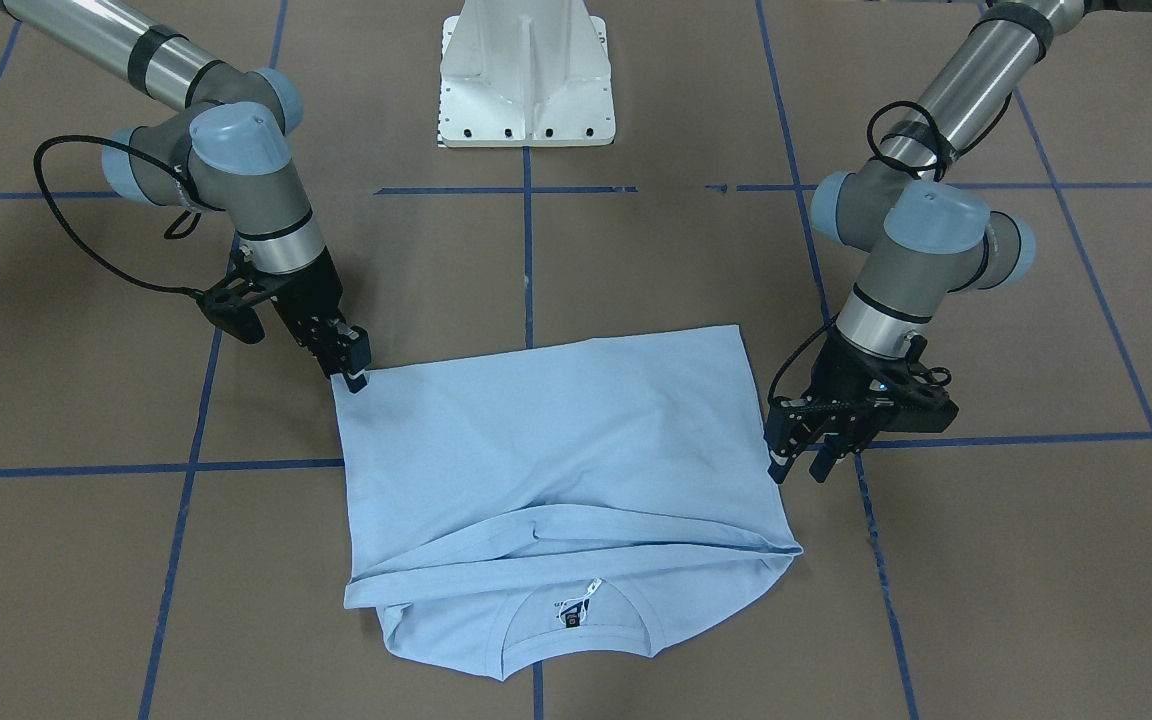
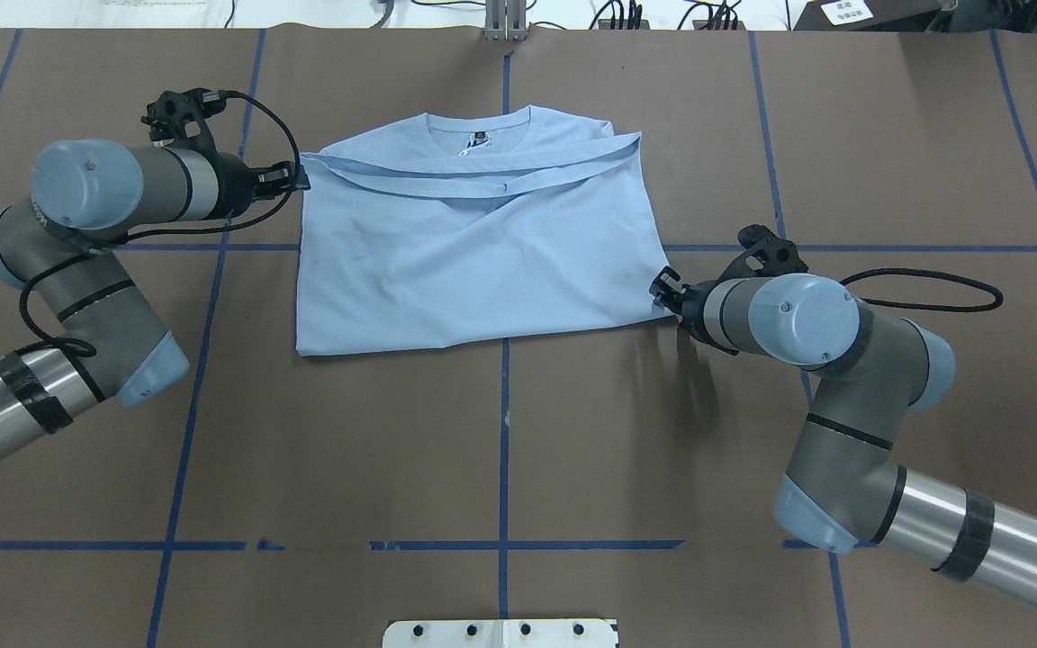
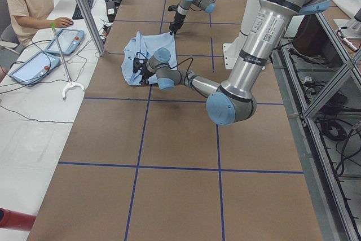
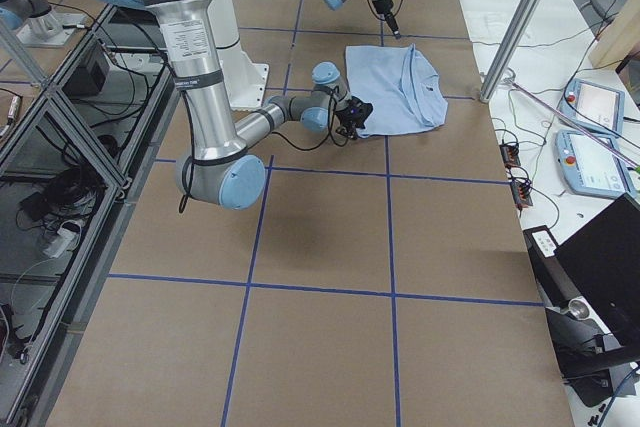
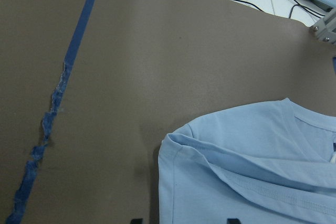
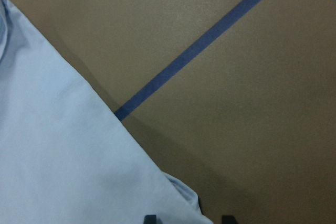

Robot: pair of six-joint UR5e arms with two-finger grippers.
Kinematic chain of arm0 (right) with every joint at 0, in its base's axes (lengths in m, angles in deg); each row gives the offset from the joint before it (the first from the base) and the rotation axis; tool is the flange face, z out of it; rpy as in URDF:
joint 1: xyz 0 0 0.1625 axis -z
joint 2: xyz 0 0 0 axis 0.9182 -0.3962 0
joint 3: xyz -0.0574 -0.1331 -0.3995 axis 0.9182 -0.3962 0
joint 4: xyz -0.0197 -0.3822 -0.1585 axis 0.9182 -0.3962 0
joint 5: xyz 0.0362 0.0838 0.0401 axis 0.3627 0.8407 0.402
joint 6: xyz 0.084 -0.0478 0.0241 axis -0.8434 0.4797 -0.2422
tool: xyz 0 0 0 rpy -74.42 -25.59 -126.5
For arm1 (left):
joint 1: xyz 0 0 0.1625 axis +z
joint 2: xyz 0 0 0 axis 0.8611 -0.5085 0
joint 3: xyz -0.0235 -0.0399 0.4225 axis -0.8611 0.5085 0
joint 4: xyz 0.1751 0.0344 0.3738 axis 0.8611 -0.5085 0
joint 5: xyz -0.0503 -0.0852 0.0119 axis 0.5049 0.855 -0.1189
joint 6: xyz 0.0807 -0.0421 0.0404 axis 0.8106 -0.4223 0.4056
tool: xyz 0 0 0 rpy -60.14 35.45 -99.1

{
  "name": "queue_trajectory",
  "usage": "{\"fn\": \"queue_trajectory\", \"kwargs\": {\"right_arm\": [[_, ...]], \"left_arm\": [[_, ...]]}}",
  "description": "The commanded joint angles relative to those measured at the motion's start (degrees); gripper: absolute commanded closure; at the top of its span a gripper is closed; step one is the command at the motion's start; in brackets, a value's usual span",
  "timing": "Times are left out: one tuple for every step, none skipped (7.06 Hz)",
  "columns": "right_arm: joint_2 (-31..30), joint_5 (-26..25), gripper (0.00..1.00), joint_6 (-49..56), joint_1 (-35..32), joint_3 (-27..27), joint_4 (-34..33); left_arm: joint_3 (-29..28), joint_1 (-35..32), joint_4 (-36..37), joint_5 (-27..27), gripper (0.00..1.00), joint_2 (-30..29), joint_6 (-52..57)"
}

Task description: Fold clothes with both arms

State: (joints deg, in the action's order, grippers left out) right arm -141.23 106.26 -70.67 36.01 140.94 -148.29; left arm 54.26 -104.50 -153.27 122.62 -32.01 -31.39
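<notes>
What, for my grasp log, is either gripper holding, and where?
Nothing: the left gripper and right gripper are open at opposite corners of the light blue T-shirt.

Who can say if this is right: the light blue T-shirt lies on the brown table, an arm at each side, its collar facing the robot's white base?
No. The T-shirt lies on the brown table, the left arm and right arm at its sides, but its collar faces away from the white base, as the front-facing view shows.

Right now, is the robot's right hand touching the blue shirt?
Touching. In the front-facing view the right hand has its tips on the corner of the shirt, with no gap showing.
</notes>
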Motion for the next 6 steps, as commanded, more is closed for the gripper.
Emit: {"fn": "queue_trajectory", "kwargs": {"right_arm": [[0.1,0.1,1.0,0.0,-0.5,0.0,-0.2],[0.2,0.1,1.0,0.1,-0.7,0.2,-0.2],[0.2,0.2,1.0,0.1,-1.0,0.8,-0.2],[-0.7,1.1,1.0,0.0,-1.2,3.8,-0.3],[-4.4,1.1,1.0,-0.3,0.0,9.8,-2.6],[-9.1,1.1,1.0,-0.5,4.3,18.4,-6.4]], "left_arm": [[0.1,0.2,-0.1,-0.1,0.38,1.1,0.0],[0.2,0.2,-0.2,-0.1,0.38,1.1,0.0],[0.4,0.2,-0.2,-0.1,0.38,1.1,0.0],[0.8,0.2,-0.2,-0.1,0.38,1.0,-0.2],[2.4,0.2,-0.1,0.0,0.38,1.0,-0.4],[3.8,0.1,0.0,0.3,0.38,1.0,-0.4]]}}
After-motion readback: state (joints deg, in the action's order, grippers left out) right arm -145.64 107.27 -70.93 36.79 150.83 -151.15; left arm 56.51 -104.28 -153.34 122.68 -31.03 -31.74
